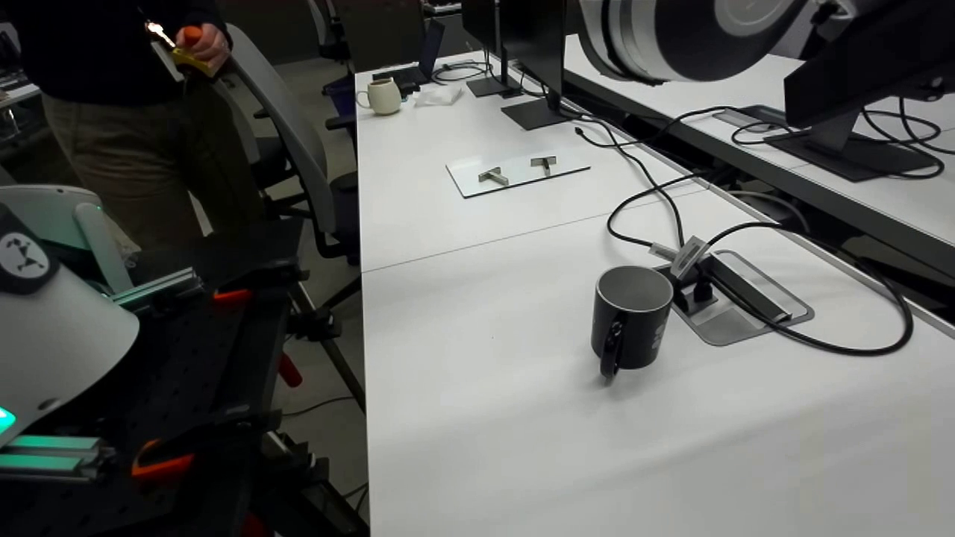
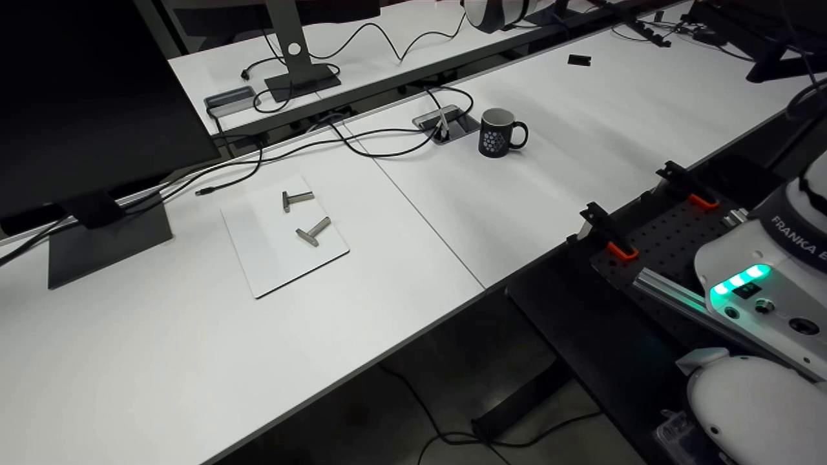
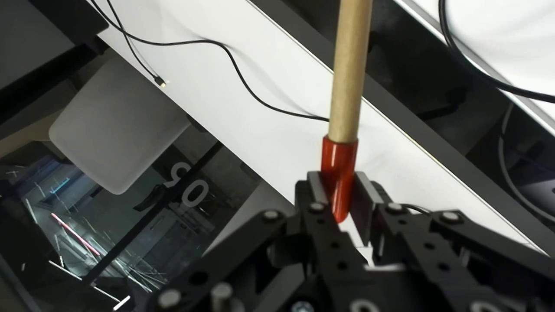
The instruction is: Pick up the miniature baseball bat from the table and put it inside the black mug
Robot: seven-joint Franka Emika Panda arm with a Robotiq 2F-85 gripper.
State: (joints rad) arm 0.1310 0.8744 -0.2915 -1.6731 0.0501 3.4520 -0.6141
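The gripper (image 3: 339, 184) clasped the miniature baseball bat (image 3: 345, 104), twelve o'clock in the wrist view; the black mug (image 2: 493, 142) stood upright.

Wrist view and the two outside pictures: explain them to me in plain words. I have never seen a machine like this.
The machine is one robot arm; its base stands beside the table. The exterior views look at the scene from outside the robot. The wrist view is taken from the arm's own wrist, looking past its gripper.

On the table, among other things, are a black mug, cables and a thin board bearing two T-shaped metal pieces.

The gripper is shut on a bat, pinching its red end. The bat shows only in the wrist view.
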